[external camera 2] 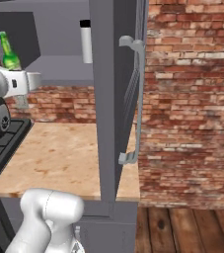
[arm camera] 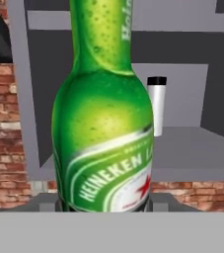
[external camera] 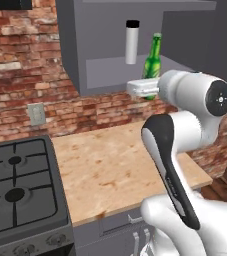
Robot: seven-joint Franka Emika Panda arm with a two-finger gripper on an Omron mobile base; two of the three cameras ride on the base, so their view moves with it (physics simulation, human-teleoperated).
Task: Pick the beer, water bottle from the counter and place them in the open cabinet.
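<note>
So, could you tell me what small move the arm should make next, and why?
Probably carry the beer forward, deeper over the cabinet shelf, then lower it. The fingers are shut on the beer, which hangs tilted at the shelf's front edge, not yet standing. The water bottle already stands farther back on the shelf, so aim beside it.

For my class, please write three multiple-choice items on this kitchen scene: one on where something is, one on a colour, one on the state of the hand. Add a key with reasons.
1. Where is the water bottle?
A. on the stove
B. on the shelf of the open cabinet
C. on the counter

2. What colour is the beer?
A. green
B. brown
C. clear

3. What is the hand doing?
A. hanging open
B. pressing the wall
C. gripping the beer

Key: B, it stands upright inside the open cabinet; A, its glass is green in every view; C, the hand view has the bottle clamped right before the camera.
</note>
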